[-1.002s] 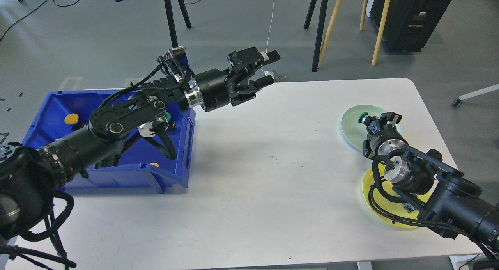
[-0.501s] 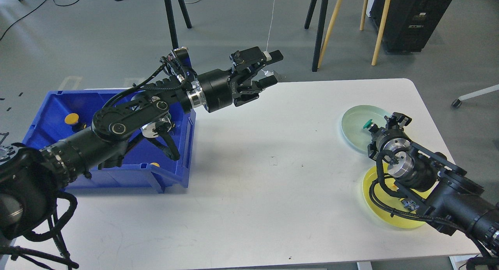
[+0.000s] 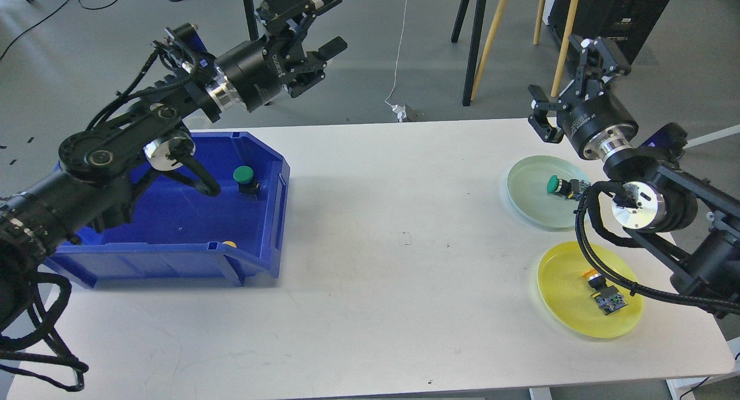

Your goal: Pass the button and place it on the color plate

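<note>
A green button point(image 3: 558, 185) lies on the pale green plate point(image 3: 526, 200) at the right of the table. A yellow-capped button point(image 3: 601, 290) lies on the yellow plate point(image 3: 563, 299) in front of it. Another green button point(image 3: 244, 176) stands in the blue bin point(image 3: 272, 232) at the left, and a bit of a yellow one point(image 3: 229, 244) shows behind the bin's front wall. My left gripper point(image 3: 330, 21) is open and empty, held high behind the bin. My right gripper point(image 3: 569, 88) is open and empty, raised above and behind the green plate.
The white table point(image 3: 404, 261) spans the middle between bin and plates. Tripod and easel legs point(image 3: 477, 41) stand on the floor behind the table, with a black cabinet point(image 3: 613, 18) at the back right. My left arm partly covers the bin's left side.
The right gripper has lifted up and back from the green plate, leaving the green button on it. The left gripper has swung up and to the left, away from the table's back edge.
</note>
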